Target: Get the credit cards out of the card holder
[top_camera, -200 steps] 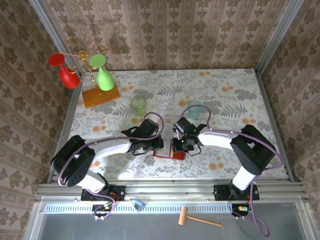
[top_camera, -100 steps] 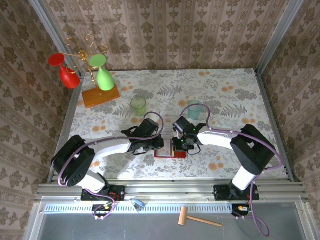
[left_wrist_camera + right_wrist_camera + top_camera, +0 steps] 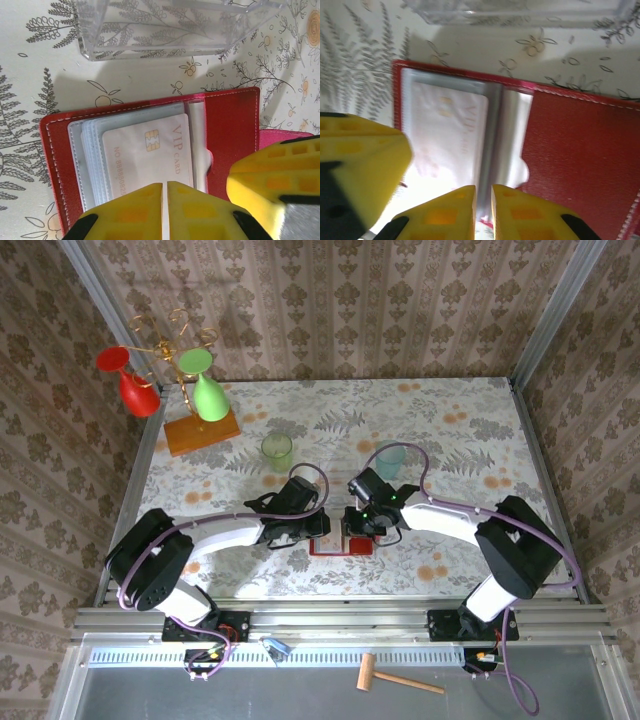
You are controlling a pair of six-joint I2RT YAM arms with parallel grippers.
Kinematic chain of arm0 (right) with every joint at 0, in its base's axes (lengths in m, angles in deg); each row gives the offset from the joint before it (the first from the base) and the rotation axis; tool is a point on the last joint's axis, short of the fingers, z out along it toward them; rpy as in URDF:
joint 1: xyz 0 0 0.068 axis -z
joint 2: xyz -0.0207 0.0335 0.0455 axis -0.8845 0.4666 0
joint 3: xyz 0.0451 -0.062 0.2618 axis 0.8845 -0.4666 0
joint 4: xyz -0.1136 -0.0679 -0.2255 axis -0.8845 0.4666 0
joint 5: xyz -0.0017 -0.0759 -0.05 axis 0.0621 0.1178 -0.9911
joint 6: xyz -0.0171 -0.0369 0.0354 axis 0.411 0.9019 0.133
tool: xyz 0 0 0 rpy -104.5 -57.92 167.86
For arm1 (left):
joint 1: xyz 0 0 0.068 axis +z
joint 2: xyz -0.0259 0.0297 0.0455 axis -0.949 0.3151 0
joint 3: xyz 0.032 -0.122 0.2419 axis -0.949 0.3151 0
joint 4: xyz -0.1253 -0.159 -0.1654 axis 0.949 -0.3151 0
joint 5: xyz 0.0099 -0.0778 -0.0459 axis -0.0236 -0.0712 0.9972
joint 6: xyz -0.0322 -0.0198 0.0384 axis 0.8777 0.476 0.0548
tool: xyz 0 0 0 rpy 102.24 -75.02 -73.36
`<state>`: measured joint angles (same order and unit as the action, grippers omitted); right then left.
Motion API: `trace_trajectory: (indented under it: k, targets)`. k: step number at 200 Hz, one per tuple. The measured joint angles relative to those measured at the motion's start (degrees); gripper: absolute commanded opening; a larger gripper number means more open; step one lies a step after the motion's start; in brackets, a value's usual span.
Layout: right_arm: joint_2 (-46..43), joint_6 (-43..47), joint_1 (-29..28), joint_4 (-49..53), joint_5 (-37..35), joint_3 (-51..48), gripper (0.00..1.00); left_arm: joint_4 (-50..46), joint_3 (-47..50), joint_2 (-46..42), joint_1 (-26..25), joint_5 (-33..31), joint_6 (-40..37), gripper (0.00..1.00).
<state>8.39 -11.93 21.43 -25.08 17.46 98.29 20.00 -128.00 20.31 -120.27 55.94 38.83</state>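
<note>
white-and-black arms (image 3: 225, 532), purple cables (image 3: 127, 585), yellow gripper fingers (image 3: 130, 212)

The card holder (image 3: 232, 127) is a small red folding wallet with pale stitching along its edges. It lies opened flat on the flower-patterned table (image 3: 35, 65), near the table's front edge in the top view (image 3: 330, 548). Its left half carries a stack of greyish clear pockets, fanned slightly so their edges show one behind another. Its right half is bare red grain (image 3: 580, 145). In the topmost pocket sits a pale pink-white credit card (image 3: 147, 152), lying face up with a gold chip, the words "VIP CARD" and a row of raised numbers. In the right wrist view the same card (image 3: 445, 135) appears blurred, still fully inside its sleeve.
</note>
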Motion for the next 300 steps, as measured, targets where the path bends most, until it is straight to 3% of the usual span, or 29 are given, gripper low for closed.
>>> trace_trajectory:
  k: [26, 85, 300]
  targets:
    - [-0.3, -3.8, 0.1, -3.2, 2.4, 0.0, 0.25, 0.6, 0.8, 0.0, 0.0, 0.2, 0.0, 0.11]
    - [1.0, -8.5, 1.5, -4.9, 7.2, 0.0, 0.24, 1.5, 2.3, 0.0, 0.0, 0.9, 0.7, 0.14]
    - [5.5, -8.8, 2.9, -6.5, 11.0, 0.0, 0.26, 2.1, 2.6, -0.1, 0.4, 1.0, 1.3, 0.13]
